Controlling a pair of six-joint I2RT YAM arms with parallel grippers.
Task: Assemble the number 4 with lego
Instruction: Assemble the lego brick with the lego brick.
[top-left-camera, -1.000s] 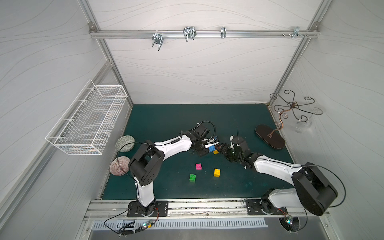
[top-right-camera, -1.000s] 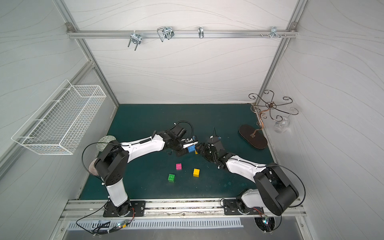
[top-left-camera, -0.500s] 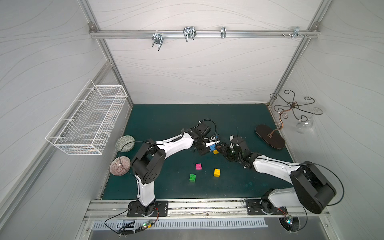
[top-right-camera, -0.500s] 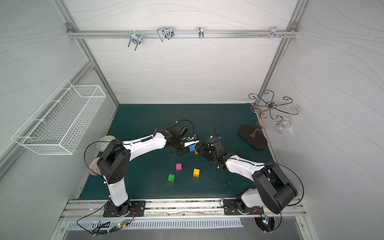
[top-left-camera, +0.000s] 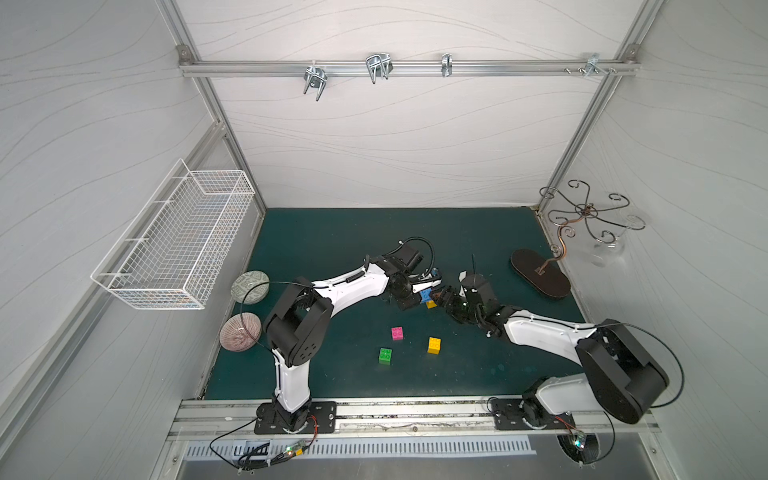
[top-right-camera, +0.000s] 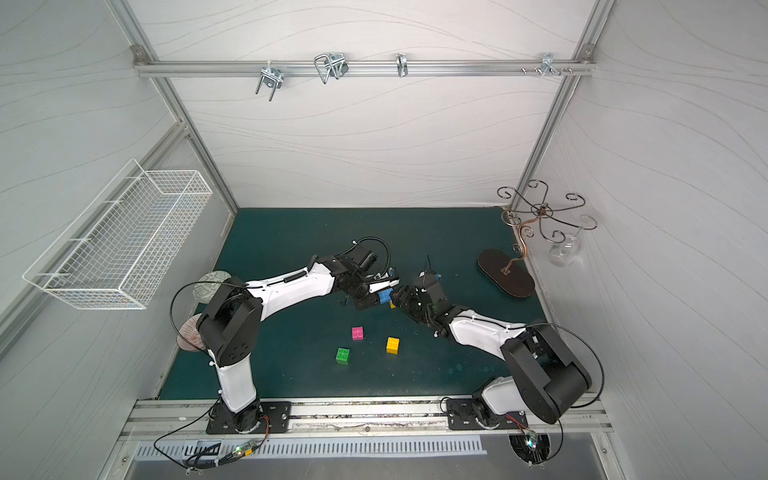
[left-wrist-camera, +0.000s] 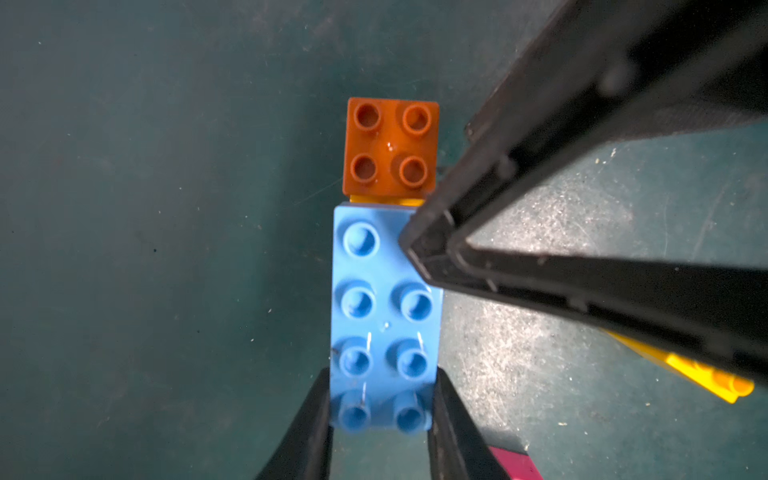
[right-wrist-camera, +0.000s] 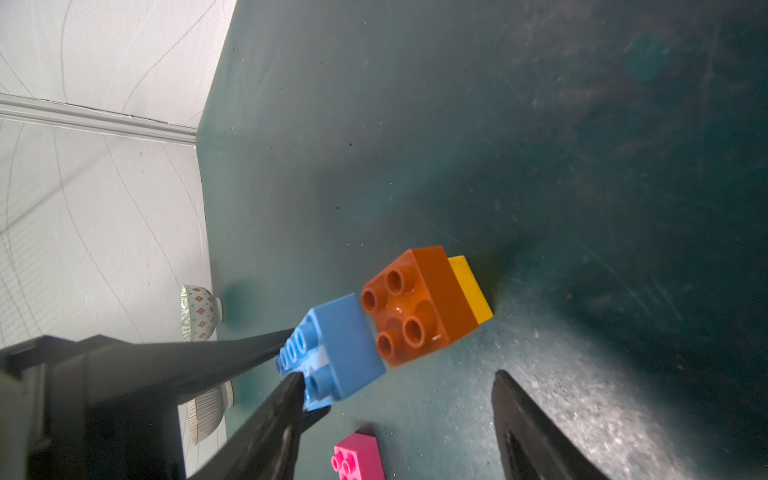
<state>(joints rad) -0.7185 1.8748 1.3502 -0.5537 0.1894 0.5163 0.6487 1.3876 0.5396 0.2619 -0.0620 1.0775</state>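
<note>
The dark green mat (top-left-camera: 332, 249) covers the floor of the white-walled cell, and a white wire basket (top-left-camera: 178, 245) hangs on the wall at its left side. The left arm (top-left-camera: 349, 286) and the right arm (top-left-camera: 540, 332) reach in from the front rail and meet near the middle of the mat. Near the right wall a scrolled metal stand (top-left-camera: 540, 279) rests on a dark oval base. Along the left edge sit a grey-green bowl (top-left-camera: 249, 286) and a striped bowl (top-left-camera: 240, 331). The left gripper (left-wrist-camera: 382, 411) is clamped on one end of the blue brick (left-wrist-camera: 384, 316), with a finger on each long side and the studs facing its wrist camera. The free end of that brick lies just beside the orange brick (left-wrist-camera: 390, 145), which is pressed onto a yellow brick (right-wrist-camera: 469, 286) — a two-brick stack standing on the mat with its studs up. Whether blue and orange touch cannot be told. The right gripper (right-wrist-camera: 397, 374) has its jaws apart with nothing between them, and one of its fingertips (left-wrist-camera: 428, 253) lies across the blue brick's free corner. Nearer the front rail the pink brick (top-left-camera: 397, 333), the loose yellow brick (top-left-camera: 434, 345) and the green brick (top-left-camera: 385, 356) lie separately on the mat — near one another but not touching.
</note>
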